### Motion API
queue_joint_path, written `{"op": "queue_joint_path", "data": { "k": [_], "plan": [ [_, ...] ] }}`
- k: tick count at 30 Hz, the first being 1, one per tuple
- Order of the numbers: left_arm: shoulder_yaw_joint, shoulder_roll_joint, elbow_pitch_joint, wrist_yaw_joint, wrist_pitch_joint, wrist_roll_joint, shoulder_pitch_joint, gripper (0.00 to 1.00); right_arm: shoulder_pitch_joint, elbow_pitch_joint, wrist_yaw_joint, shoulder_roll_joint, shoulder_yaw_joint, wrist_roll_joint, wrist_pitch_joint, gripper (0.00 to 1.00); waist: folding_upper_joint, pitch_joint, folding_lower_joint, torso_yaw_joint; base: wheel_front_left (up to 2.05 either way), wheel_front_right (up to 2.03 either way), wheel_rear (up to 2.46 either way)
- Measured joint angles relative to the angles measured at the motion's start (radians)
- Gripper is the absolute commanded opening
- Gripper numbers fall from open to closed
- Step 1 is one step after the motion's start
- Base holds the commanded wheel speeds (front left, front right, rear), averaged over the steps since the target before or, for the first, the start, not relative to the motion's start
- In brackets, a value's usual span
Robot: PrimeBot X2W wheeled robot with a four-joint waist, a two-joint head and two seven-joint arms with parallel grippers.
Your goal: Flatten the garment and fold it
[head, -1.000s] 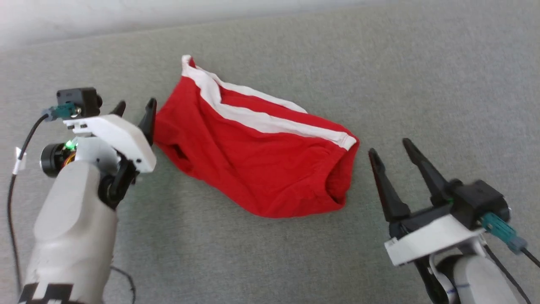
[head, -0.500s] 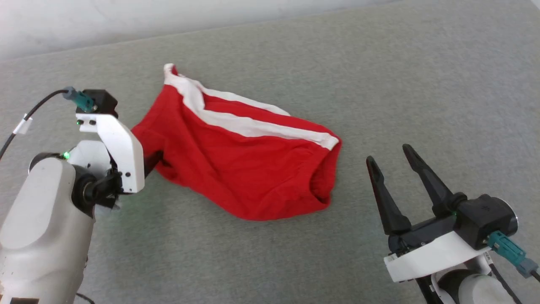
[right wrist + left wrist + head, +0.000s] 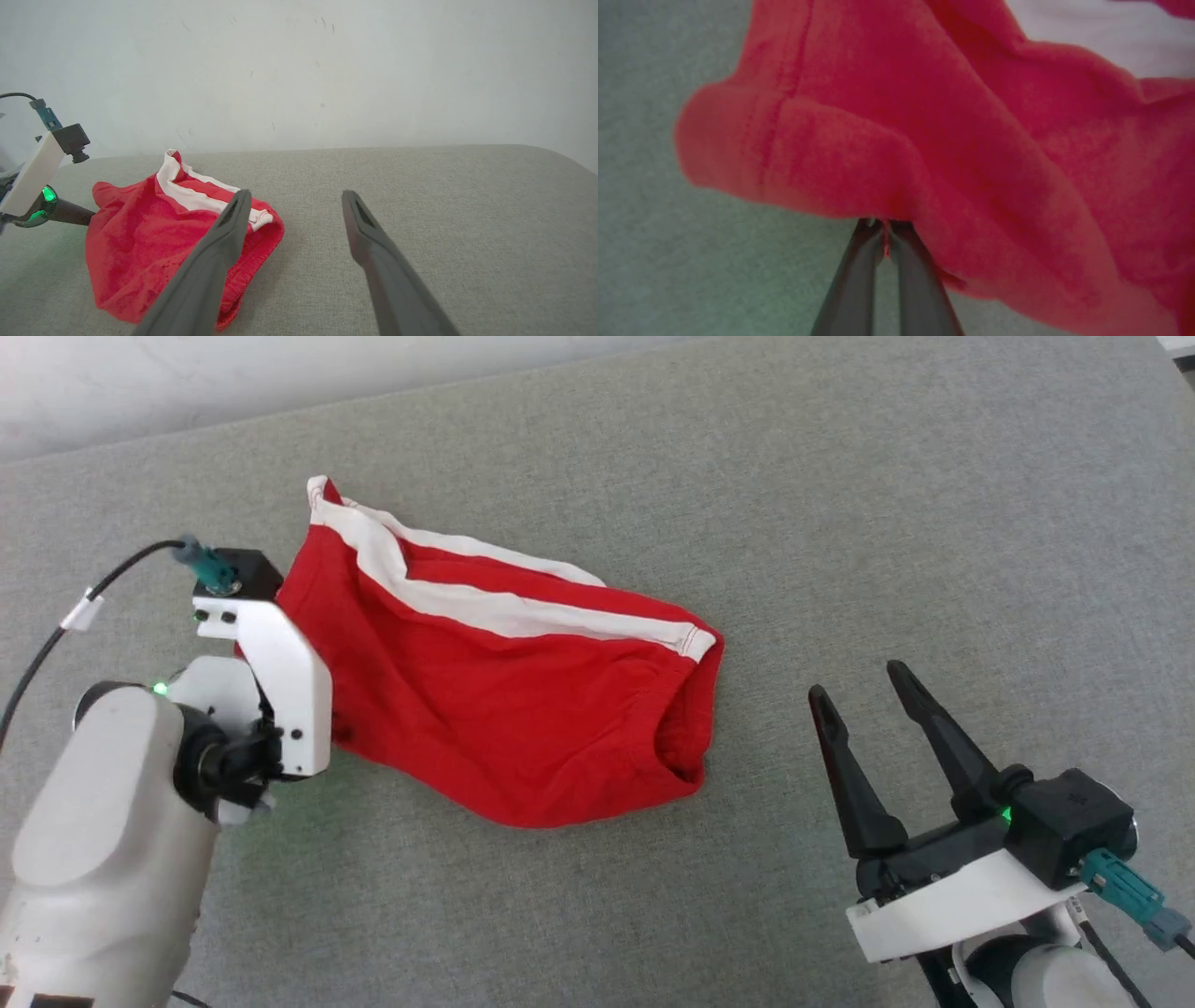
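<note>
The garment [image 3: 504, 709] is red with white stripes and lies crumpled on the grey surface, wider than either gripper. My left gripper [image 3: 338, 733] is at its left edge, fingers mostly hidden behind the white wrist plate. In the left wrist view the left gripper [image 3: 885, 228] is shut on a fold of the garment [image 3: 971, 140], with red cloth pinched between the tips. My right gripper [image 3: 859, 683] stands open to the right of the garment, apart from it. In the right wrist view the right gripper [image 3: 296, 193] is open and holds nothing, with the garment [image 3: 140, 242] to its left.
A grey padded surface [image 3: 840, 523] lies under everything, with bare room on the right and in front. A white wall [image 3: 299, 70] rises behind its far edge. A black cable [image 3: 56, 635] runs off the left wrist.
My left gripper, open beside the garment's left edge a second ago, has turned and shut on that edge. The garment has shifted left in the picture. The right gripper has barely moved.
</note>
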Motion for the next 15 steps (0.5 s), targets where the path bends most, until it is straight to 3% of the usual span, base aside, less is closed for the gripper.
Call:
{"op": "queue_joint_path", "data": {
  "k": [10, 15],
  "plan": [
    [0.008, -0.025, -0.013, 0.018, -0.173, 0.016, 0.046, 0.0, 0.0, -0.001, 0.0, 0.001, -0.002, 0.0, 0.005, 1.0, 0.0, -0.012, 0.0002, 0.032, 0.0, 0.0, 0.0],
    [0.038, -0.028, -0.068, 0.061, -0.263, 0.021, 0.112, 0.0, 0.019, 0.011, 0.0, 0.001, -0.003, 0.008, 0.047, 1.0, 0.0, -0.032, 0.0002, 0.04, 0.0, 0.0, 0.0]
  ]
}}
